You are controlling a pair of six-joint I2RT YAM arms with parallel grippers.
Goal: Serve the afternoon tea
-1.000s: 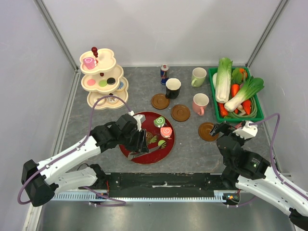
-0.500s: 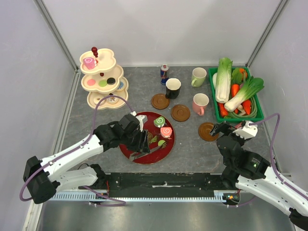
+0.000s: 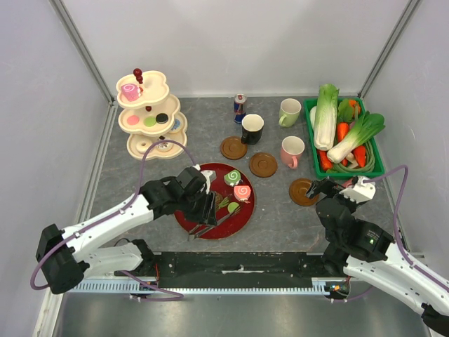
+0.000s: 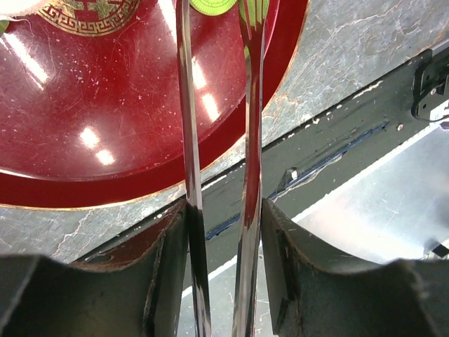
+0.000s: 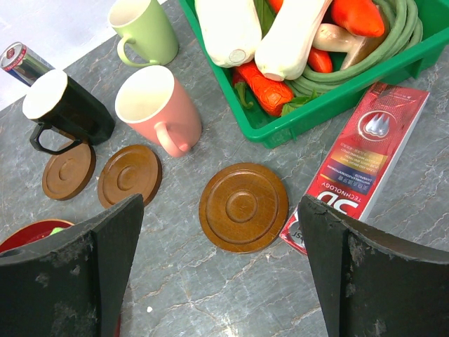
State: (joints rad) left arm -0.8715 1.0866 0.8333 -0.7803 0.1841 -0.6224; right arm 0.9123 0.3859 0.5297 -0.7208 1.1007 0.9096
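My left gripper [image 3: 205,209] hangs over the near left part of the red plate [image 3: 247,212], shut on a pair of metal tongs [image 4: 184,140] whose two blades run between its pads. The tong tips reach a green macaron [image 4: 214,5] on the plate [image 4: 84,126]. A green swirl roll [image 3: 232,177] and a pink swirl roll [image 3: 242,192] lie on the plate too. More pastries sit on the tiered cream stand [image 3: 147,116]. The black mug [image 3: 252,128], pink mug [image 3: 292,151] and pale green mug [image 3: 289,112] stand at the back. My right gripper [image 5: 219,235] is open, empty, above a wooden coaster [image 5: 243,206].
Two more coasters [image 3: 233,147] [image 3: 263,164] lie by the black and pink mugs. A green basket [image 3: 309,130] of toy vegetables stands at the right, a red toothpaste box [image 5: 358,165] in front of it. A drink can [image 3: 240,107] stands behind the black mug.
My left gripper has shifted slightly right over the plate with the tongs, toward the pastries. The right arm has not moved.
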